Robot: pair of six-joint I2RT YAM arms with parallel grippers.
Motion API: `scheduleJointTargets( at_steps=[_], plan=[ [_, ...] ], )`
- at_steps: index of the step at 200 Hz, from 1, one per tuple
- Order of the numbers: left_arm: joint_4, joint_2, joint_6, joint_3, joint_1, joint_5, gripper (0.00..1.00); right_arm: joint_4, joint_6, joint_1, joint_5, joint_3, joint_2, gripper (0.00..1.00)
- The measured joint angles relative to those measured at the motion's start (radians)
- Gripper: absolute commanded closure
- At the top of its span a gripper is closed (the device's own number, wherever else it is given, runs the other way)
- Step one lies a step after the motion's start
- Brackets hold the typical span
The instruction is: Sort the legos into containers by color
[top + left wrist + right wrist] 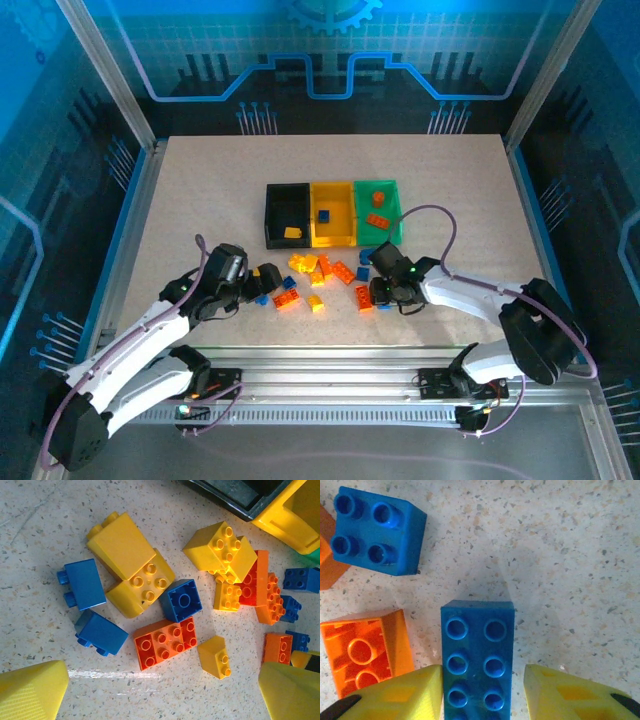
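**Item inspected:** the legos, small glossy studded bricks in yellow, orange and blue. Shapes are mixed: squares, longer blocks and one sloped yellow piece.

**Location:** most lie loose in a tight scatter on the speckled table, just in front of the containers and between the two grippers. Several touch or lean on one another.

**Count, left wrist view:** six blue, at least three orange, at least five yellow. The cluster at the right of that view is too crowded to separate further.

**Count, right wrist view:** two blue and one orange block showing its hollow underside, plus an orange edge at the frame border.

**Containers:** three open bins joined in a row.
- The black bin holds one yellow brick.
- The yellow bin holds one blue brick.
- The green bin holds two orange pieces.

**Right gripper**: low over the right edge of the scatter. Its fingers stand apart astride a long blue brick, which sits studs up on the table. One pad looks to meet the brick's side, and a sliver of table shows at the other. Not clamped.

**Left gripper**: at the left edge of the scatter, fingers spread wide, holding nothing.
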Motion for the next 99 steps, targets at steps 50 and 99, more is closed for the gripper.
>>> scheduleJointTargets(
  at_steps=[50,99],
  plan=[
    [0.01,0.003,0.0,-0.003,0.0,0.0,0.01,-0.019,-0.017,0.0,0.005,0.029,0.02,0.52],
    [0.015,0.004,0.0,-0.005,0.0,0.0,0.01,-0.031,-0.01,0.0,0.027,0.043,0.114,0.63]
  ],
)
